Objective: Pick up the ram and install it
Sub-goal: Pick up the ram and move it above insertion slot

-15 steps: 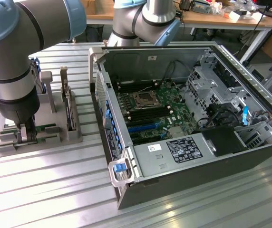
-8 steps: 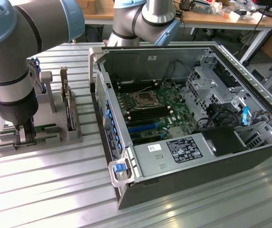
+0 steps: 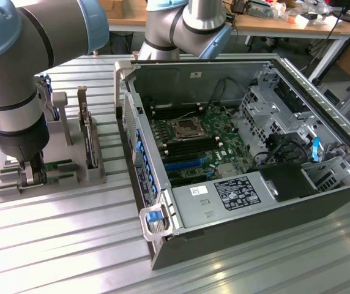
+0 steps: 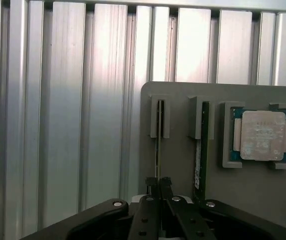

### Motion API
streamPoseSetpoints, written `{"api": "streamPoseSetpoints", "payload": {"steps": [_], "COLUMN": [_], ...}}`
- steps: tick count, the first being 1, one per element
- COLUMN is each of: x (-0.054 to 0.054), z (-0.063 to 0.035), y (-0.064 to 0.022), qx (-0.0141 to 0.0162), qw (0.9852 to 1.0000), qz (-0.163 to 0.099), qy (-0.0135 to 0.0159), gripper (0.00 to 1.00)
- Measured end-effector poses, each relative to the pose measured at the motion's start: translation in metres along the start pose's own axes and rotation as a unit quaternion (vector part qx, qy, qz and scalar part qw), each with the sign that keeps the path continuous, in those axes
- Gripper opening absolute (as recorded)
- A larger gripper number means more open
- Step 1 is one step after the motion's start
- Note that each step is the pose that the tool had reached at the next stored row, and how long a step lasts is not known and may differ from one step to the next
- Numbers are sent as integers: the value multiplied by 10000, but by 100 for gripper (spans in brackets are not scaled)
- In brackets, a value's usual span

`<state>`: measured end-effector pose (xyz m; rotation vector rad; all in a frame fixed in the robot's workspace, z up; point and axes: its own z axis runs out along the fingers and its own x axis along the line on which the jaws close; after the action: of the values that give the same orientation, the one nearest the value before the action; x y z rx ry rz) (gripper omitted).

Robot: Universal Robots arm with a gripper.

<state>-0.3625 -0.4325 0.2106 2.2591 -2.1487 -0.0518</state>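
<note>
Wrist view, down past the gripper (image 4: 158, 181): jaws clenched on the thin edge of the ram (image 4: 158, 155), seen edge-on and standing in a slotted post of the grey fixture (image 4: 178, 160). Just beside it, in the neighbouring post, a second green stick (image 4: 199, 150) with a small white sticker, untouched by the jaws; beyond that stick, a processor (image 4: 263, 134) seated flat in a square nest on the same fixture. Ribbed aluminium table (image 4: 73, 125) beneath. Exterior view: arm (image 3: 16, 73) bent down over the fixture at the exterior view's left, gripper (image 3: 33, 176) among its posts; open computer case (image 3: 187, 79) well apart toward the exterior view's right, motherboard (image 3: 208, 138) exposed inside, processor socket (image 3: 184, 127) near its middle, flanked by dark memory slots (image 3: 184, 147)
</note>
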Motion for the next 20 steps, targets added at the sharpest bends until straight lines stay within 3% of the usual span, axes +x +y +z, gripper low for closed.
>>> {"api": "streamPoseSetpoints", "payload": {"steps": [14, 20], "x": [0, -1], "z": [-40, -112], "y": [1, 5], "qx": [3, 3], "qw": [10000, 10000], "qz": [0, 0], "qy": [0, 1], "gripper": [12, 12]}}
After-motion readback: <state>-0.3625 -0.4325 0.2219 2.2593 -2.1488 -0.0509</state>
